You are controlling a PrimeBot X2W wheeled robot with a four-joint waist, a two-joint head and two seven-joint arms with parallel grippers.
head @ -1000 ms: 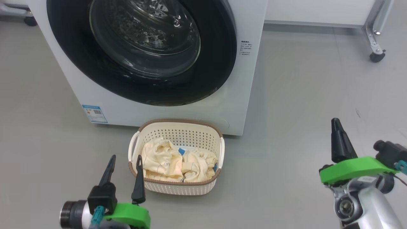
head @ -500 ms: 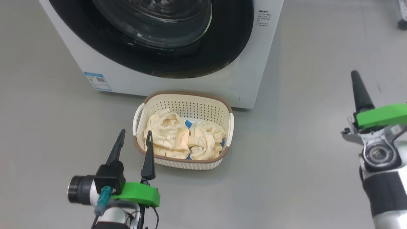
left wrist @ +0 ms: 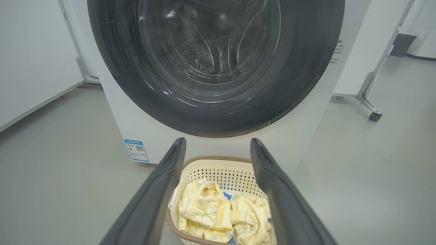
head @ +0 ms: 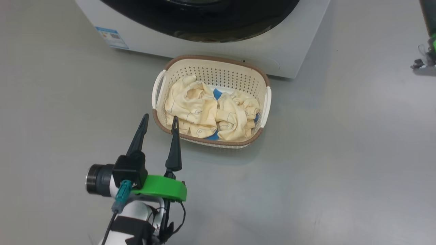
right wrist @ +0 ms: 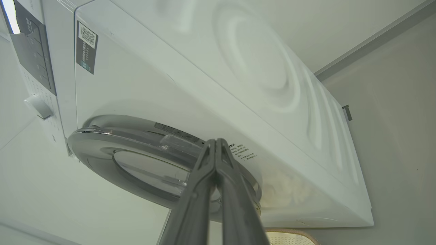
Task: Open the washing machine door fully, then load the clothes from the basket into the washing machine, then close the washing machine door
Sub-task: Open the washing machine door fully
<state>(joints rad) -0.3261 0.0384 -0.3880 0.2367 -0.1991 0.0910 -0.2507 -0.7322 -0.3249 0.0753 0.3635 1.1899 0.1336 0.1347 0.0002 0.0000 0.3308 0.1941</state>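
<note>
On the floor (head: 340, 153), right against the front of the washing machine (head: 289, 51), the basket (head: 218, 58) sits with the clothes (head: 201, 109) heaped in it, a blue cloth piece (head: 217, 93) showing between the pale yellow folds. That spot probably keeps the carry to the drum short. The washing machine door (left wrist: 218, 61) is shut flat against the front, so by my reading the first step, opening it, is in hand and no garment has gone in. The left tool (head: 160, 117) hangs by the basket's near left corner with its fingers spread wide and nothing between them, seemingly parked ready for the laundry. The right tool (right wrist: 216, 140) has its fingers pressed together on nothing and points at the door's rim near its right edge, likely to hook or push it open. Whether it touches the rim cannot be told. Compared with a second ago, the head camera has tipped downward, so the machine and basket sit higher in its picture, though they themselves have not moved. The right arm has climbed from the lower right to the upper right corner, and the left tool keeps the same spread beside the basket.
</note>
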